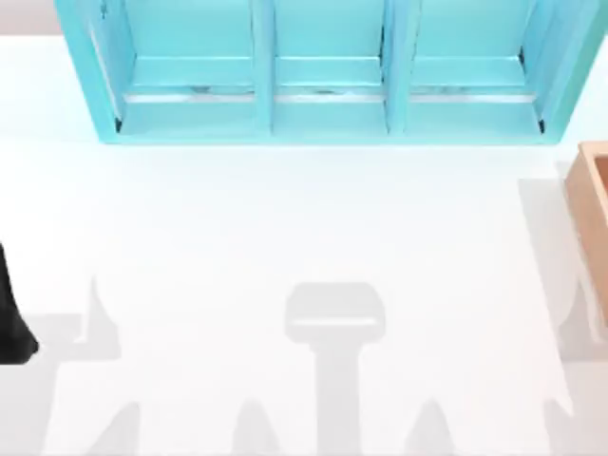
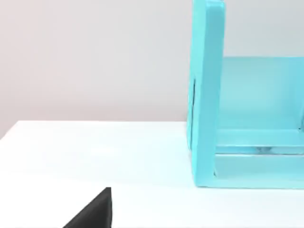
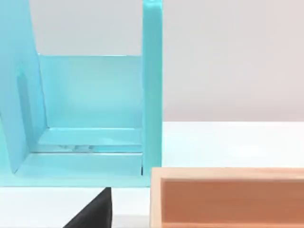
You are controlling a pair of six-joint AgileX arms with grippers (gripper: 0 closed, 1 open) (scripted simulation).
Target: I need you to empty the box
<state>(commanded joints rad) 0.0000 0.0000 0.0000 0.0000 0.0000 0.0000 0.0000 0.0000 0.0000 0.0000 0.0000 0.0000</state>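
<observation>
The box [image 1: 594, 209] is light tan wood with thick walls, standing at the table's right edge and cut off by the top view's border. The right wrist view looks at the box [image 3: 228, 197] from close by, showing its rim and reddish-brown inner wall; its contents are hidden. A black part of my right gripper [image 3: 92, 213] pokes into that view, short of the box. My left arm [image 1: 13, 309] sits parked at the table's far left edge, and a black part of my left gripper [image 2: 92, 213] hangs over bare table.
A large turquoise three-bay shelf unit [image 1: 328, 76] spans the back of the table; its end wall [image 3: 152, 90] stands just behind the box. The white table [image 1: 304, 247] stretches between the two arms, crossed by grey shadows.
</observation>
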